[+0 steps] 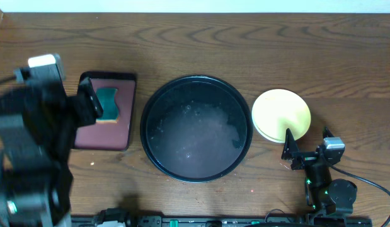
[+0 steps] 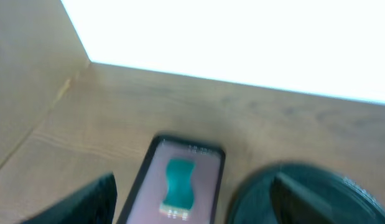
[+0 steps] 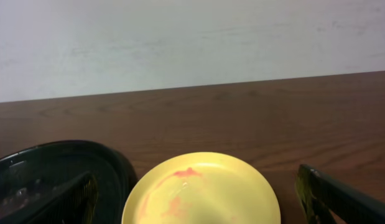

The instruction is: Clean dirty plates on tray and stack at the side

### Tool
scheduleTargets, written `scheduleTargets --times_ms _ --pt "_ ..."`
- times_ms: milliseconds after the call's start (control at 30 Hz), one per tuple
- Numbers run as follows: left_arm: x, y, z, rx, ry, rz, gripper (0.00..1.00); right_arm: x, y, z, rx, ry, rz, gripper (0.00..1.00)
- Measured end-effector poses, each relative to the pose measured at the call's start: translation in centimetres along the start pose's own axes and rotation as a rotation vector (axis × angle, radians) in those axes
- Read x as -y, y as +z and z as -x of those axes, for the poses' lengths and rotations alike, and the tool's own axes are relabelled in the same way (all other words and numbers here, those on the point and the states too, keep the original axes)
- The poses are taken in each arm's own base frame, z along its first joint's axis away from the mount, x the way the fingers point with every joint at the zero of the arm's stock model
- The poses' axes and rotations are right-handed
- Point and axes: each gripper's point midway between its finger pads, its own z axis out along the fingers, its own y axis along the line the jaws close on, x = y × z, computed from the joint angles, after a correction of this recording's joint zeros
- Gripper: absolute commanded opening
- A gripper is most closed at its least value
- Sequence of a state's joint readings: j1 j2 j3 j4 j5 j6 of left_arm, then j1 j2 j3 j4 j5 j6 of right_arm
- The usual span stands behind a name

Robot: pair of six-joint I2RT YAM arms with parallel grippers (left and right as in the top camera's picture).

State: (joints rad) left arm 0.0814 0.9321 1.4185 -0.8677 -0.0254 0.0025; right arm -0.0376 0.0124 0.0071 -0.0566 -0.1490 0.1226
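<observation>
The black round tray (image 1: 196,173) sits mid-table with only a wet sheen inside; it also shows in the left wrist view (image 2: 360,186) and the right wrist view (image 3: 30,168). To its right, on the table, lies a yellow plate (image 1: 281,113) with red smears on its face (image 3: 201,190). A paler rim peeks out under its lower left edge. My right gripper (image 1: 306,141) stands open at the plate's near edge, its fingers (image 3: 77,199) wide on either side and holding nothing. My left gripper (image 2: 192,211), blurred, hangs open above the sponge tray, empty.
A dark red rectangular tray (image 1: 119,129) left of the black tray holds a teal sponge (image 1: 108,104), seen again in the left wrist view (image 2: 178,183). The left arm (image 1: 31,145) bulks over the table's left side. A cable trails by the right arm's base (image 1: 371,183).
</observation>
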Motion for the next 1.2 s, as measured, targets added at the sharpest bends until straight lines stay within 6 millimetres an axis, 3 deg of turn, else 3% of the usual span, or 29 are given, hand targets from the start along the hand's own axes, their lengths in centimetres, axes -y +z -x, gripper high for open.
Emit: scheduleTargets --times_ms 100,200,400,633,1000,1200 --pt "0.4 -0.9 -0.7 0.116 0.021 -0.024 0.79 0.0 0.0 0.0 -0.001 0.0 0.0 0.99" --pt "0.4 -1.0 -2.6 0.193 0.025 -0.034 0.79 0.0 0.0 0.0 -0.002 0.001 0.0 0.99" --pt "0.4 1.0 -7.0 0.341 0.024 -0.045 0.79 0.0 0.0 0.0 0.0 0.0 0.0 0.99" --pt "2.0 3.4 -12.4 0.435 0.109 -0.114 0.79 0.0 0.0 0.0 0.0 0.0 0.0 0.99" --pt "2.1 6.1 -18.5 0.43 0.182 -0.114 0.79 0.0 0.0 0.0 0.0 0.0 0.0 0.99" --pt "2.1 6.9 -19.8 0.406 0.208 -0.11 0.79 0.0 0.0 0.0 -0.001 0.0 0.0 0.99"
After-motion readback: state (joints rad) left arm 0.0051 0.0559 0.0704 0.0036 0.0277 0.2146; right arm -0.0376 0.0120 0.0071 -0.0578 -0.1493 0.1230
